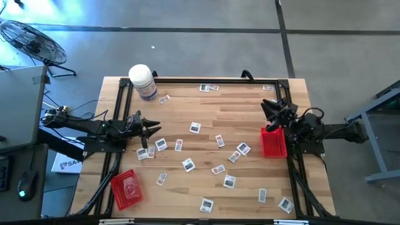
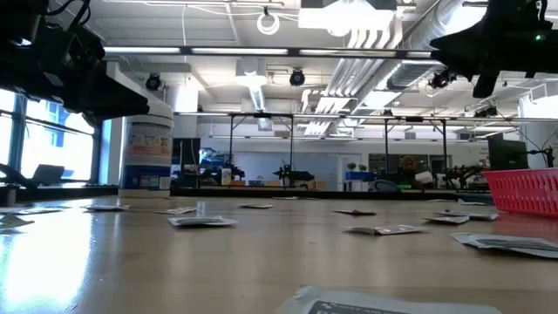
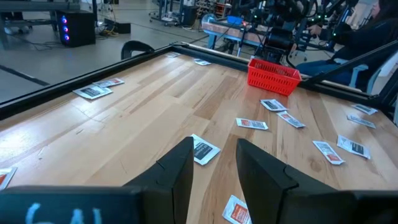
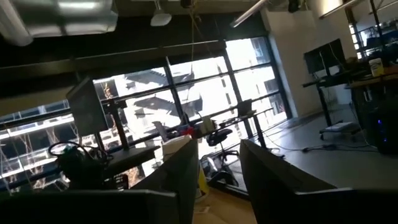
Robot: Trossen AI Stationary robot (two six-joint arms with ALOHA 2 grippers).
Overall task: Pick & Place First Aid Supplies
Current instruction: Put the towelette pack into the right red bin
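While both my arms hang above the wooden table (image 1: pixel 206 119), nothing is in either grip. My left gripper (image 1: pixel 155 129) hovers at the left side of the table, pointing toward the middle, its two dark fingers (image 3: pixel 177 171) parted with bare wood showing in the gap and no packet between them. Just ahead of those fingers lies one white packet with dark print (image 3: pixel 203 150), flat on the wood, and a red-printed packet (image 3: pixel 235 210) lies near the other finger. My right gripper (image 1: pixel 270 107) sits near the far right corner, raised and tipped upward so its wrist camera looks out at windows and ceiling; its fingers (image 4: pixel 180 171) stand apart as well, holding nothing.

The first aid packets (image 1: pixel 195 127) are strewn flat across the table, most of them through the middle and along the near edge, some touching in pairs and others apart. A couple lie at the far edge (image 1: pixel 209 87) and one by the large white jar (image 1: pixel 142 81), which stands upright in the far left corner. One red tray (image 1: pixel 273 142) rests at the right edge just beside my right arm; whether it holds any packets I cannot tell. A second red tray (image 1: pixel 127 188) sits at the near left corner with something pale inside that I cannot make out
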